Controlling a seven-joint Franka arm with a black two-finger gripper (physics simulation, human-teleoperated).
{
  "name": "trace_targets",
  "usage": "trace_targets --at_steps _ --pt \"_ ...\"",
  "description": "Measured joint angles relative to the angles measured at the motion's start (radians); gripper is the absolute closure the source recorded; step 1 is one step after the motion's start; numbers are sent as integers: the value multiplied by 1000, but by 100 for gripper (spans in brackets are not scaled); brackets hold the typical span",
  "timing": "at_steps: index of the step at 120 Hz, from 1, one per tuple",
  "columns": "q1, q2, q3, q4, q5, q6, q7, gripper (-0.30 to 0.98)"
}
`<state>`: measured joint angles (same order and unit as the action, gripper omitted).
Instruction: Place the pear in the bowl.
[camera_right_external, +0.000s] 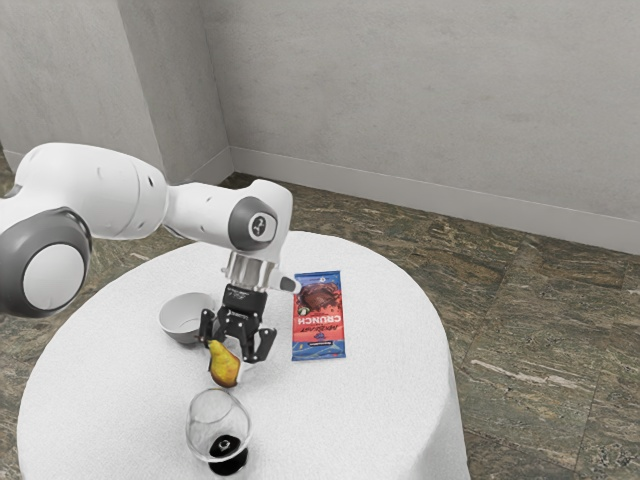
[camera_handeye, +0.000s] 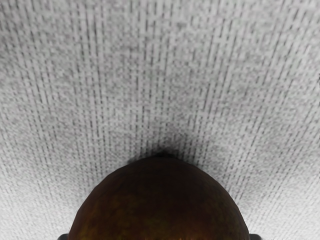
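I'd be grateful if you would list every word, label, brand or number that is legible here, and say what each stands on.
"CRUNCH": on the red and blue wrapper, upside down in the exterior view.
Other lettering on the wrapper: too small to read.
Small white print on the body of the black gripper: too small to read.
Mark on the arm's round joint cap: too small to make out.

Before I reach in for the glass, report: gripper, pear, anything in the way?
Gripper open, down at the pear. Pear outside the bowl. Glass close to pear, not between it and bowl.
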<state>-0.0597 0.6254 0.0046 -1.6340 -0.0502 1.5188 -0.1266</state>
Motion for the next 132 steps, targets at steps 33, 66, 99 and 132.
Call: trace_targets --at_steps 33,66,99,132 --pt "41 -73 0 7 5 1 5 41" --pt "226 -59 -7 121 13 1 2 49" --pt "299 24 -21 217 -3 0 -10 30" --pt "301 -116 -17 170 -25 52 -17 10"
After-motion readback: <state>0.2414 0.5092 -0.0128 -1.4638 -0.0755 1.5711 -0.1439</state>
